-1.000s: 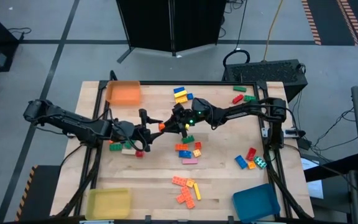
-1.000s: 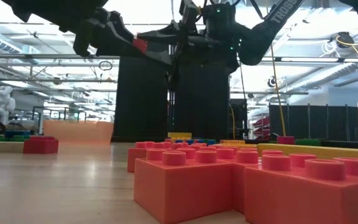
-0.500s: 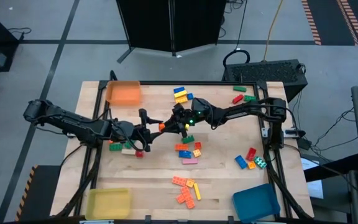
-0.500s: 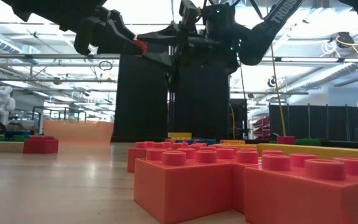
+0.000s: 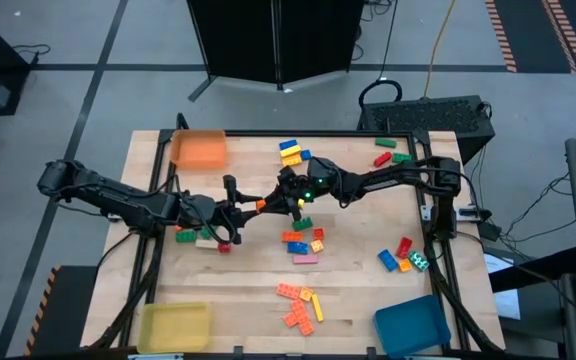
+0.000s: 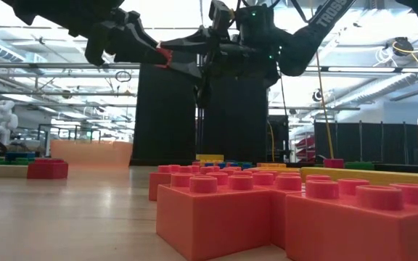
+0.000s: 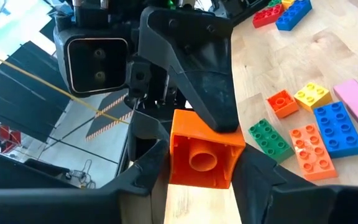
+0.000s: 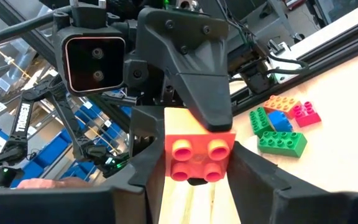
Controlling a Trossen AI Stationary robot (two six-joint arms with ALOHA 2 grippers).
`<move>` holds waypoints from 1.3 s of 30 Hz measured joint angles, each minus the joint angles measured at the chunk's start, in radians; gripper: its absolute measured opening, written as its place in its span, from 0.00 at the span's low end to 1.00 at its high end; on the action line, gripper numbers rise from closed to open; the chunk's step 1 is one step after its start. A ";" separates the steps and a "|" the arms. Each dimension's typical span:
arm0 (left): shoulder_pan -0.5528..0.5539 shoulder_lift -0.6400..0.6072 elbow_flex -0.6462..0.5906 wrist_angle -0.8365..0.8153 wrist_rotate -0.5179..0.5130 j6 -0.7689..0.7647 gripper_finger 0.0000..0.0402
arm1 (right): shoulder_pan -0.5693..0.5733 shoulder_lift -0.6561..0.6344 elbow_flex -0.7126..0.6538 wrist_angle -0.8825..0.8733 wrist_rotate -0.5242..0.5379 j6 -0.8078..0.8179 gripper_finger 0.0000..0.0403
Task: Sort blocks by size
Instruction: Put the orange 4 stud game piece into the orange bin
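Table (image 5: 368, 300): a pale wooden top seen from above, with a dark arm reaching in from each side.
Trays: an orange tray (image 5: 199, 148) at the far left corner, a yellow tray (image 5: 174, 326) at the near left corner and a blue tray (image 5: 412, 325) at the near right corner.
Left gripper (image 5: 251, 208): raised over the middle of the table, its fingers (image 7: 145, 180) pressed against two opposite sides of a small orange block (image 7: 204, 155).
Right gripper (image 5: 273, 200): facing the left one nose to nose, its own fingers (image 8: 247, 168) clamped on the same block's other two sides (so both pincers grip it at once).
Loose blocks (image 5: 303, 242): a mixed cluster lies on the table just in front of the grippers. Further clusters sit near the front edge, the far edge, the far right corner and the right side, and a few blocks lie under the left arm.
Held block: a small studded square, held in the air above the table's middle, between the two grippers.
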 joint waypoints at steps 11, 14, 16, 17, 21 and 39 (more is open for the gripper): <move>0.000 -0.004 0.000 0.011 -0.072 -0.020 0.33 | -0.001 0.000 0.000 -0.005 0.044 -0.014 0.49; 0.000 -0.008 0.000 0.007 -0.089 -0.019 0.33 | -0.003 0.000 0.000 -0.005 0.044 -0.014 0.51; 0.000 -0.014 0.000 -0.001 -0.090 -0.020 0.33 | -0.007 0.000 0.000 -0.005 0.044 -0.012 0.51; 0.000 -0.019 0.000 0.000 -0.092 -0.025 0.33 | -0.009 0.000 0.000 -0.005 0.044 -0.011 0.51; 0.007 -0.055 0.000 -0.036 -0.108 -0.059 0.33 | -0.028 0.000 0.000 -0.040 0.075 0.012 0.50; 0.287 -0.244 0.000 -0.318 -0.105 -0.257 0.33 | -0.048 -0.027 -0.072 0.036 0.108 0.135 0.49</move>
